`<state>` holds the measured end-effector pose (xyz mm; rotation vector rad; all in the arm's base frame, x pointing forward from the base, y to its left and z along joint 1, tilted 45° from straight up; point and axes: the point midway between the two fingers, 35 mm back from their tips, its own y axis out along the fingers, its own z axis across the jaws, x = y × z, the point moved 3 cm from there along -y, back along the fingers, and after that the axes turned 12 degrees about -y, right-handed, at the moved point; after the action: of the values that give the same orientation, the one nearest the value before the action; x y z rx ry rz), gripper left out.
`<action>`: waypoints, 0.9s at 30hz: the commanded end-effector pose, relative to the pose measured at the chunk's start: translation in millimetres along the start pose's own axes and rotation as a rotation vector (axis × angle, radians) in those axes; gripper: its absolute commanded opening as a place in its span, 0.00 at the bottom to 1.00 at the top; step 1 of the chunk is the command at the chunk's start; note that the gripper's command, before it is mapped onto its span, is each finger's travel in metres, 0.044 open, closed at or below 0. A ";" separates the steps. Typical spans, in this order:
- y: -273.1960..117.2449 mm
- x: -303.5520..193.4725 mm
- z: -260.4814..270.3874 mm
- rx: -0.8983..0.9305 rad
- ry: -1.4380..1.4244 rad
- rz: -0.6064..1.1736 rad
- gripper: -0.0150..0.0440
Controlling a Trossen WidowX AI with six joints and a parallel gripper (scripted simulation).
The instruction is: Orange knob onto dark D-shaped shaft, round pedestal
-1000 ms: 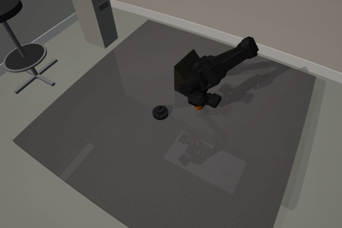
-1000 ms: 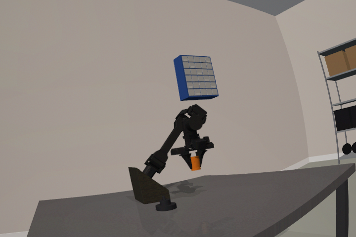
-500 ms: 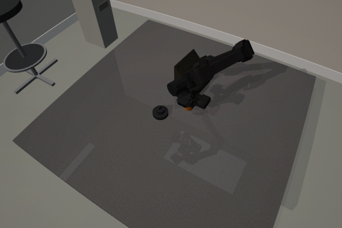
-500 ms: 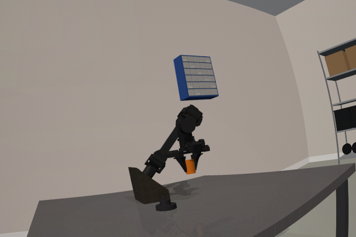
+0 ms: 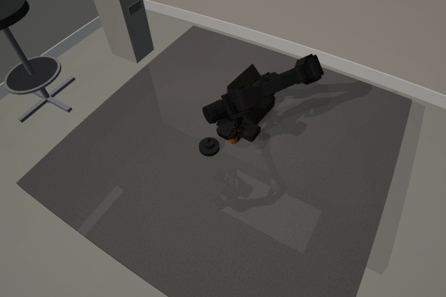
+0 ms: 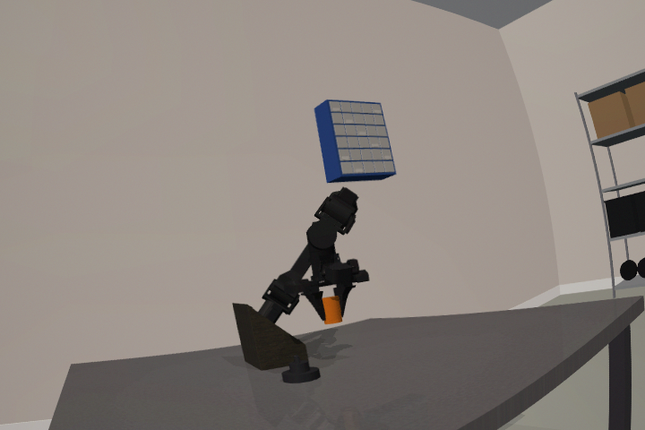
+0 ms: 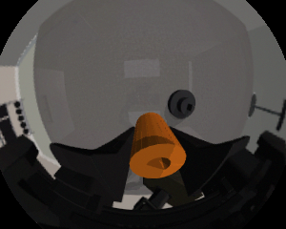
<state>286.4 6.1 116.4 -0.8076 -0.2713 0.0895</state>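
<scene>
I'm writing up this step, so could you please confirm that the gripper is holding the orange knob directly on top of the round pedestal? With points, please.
Not quite: the gripper [image 5: 232, 139] [image 6: 332, 318] [image 7: 151, 130] is holding the orange knob [image 5: 232, 140] [image 6: 331, 310] [image 7: 152, 131], but off to the side of the round pedestal [image 5: 209, 151] [image 6: 301, 376] [image 7: 175, 105] and raised above the table, as the exterior view shows.

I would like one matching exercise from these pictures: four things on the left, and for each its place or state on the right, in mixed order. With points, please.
1. orange knob [image 5: 232, 140] [image 6: 332, 310] [image 7: 156, 129]
2. round pedestal [image 5: 209, 151] [image 6: 301, 376] [image 7: 176, 106]
3. blue drawer cabinet [image 6: 322, 141]
4. cardboard boxes [image 6: 609, 114]

A. on the wall
B. standing on the table top [image 5: 142, 210] [image 6: 181, 395] [image 7: 95, 91]
C. on a metal shelf rack [image 6: 595, 167]
D. gripped in the claw [image 5: 235, 134] [image 6: 332, 310] [image 7: 157, 148], raised

Pairs: 1-D, 2-B, 3-A, 4-C
</scene>
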 end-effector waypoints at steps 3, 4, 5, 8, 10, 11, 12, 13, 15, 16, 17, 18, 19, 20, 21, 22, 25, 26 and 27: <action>4.2 1.3 -19.6 -0.004 -0.005 -0.001 0.25; 5.0 1.4 -22.8 -0.004 -0.006 -0.001 0.25; 5.9 1.4 -25.9 -0.004 -0.006 -0.001 0.25; 8.5 1.3 -35.4 -0.003 -0.007 -0.001 0.25; 10.3 1.1 -41.7 -0.003 -0.008 -0.001 0.25; 11.2 0.9 -44.9 -0.002 -0.008 -0.002 0.25; 12.2 0.7 -48.0 -0.002 -0.009 -0.002 0.25; 13.1 0.4 -51.2 -0.002 -0.009 -0.002 0.25; 15.0 -0.2 -57.4 -0.001 -0.010 -0.002 0.25; 16.0 -0.5 -60.6 -0.001 -0.010 -0.002 0.25; 17.0 -0.9 -63.7 0.000 -0.011 -0.002 0.25; 18.0 -1.3 -66.8 0.000 -0.011 -0.002 0.25; 19.0 -1.8 -70.0 0.000 -0.011 -0.002 0.25; 20.0 -2.2 -73.1 0.001 -0.012 -0.002 0.25; 21.0 -2.8 -76.2 0.001 -0.012 -0.003 0.25; 22.1 -3.3 -79.3 0.002 -0.013 -0.003 0.25; 25.3 -5.2 -88.5 0.003 -0.014 -0.003 0.25; 26.4 -5.9 -91.6 0.004 -0.014 -0.003 0.25; 27.5 -6.6 -94.7 0.004 -0.015 -0.004 0.25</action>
<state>305.6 -36.8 41.6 -0.7997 -0.2811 0.0922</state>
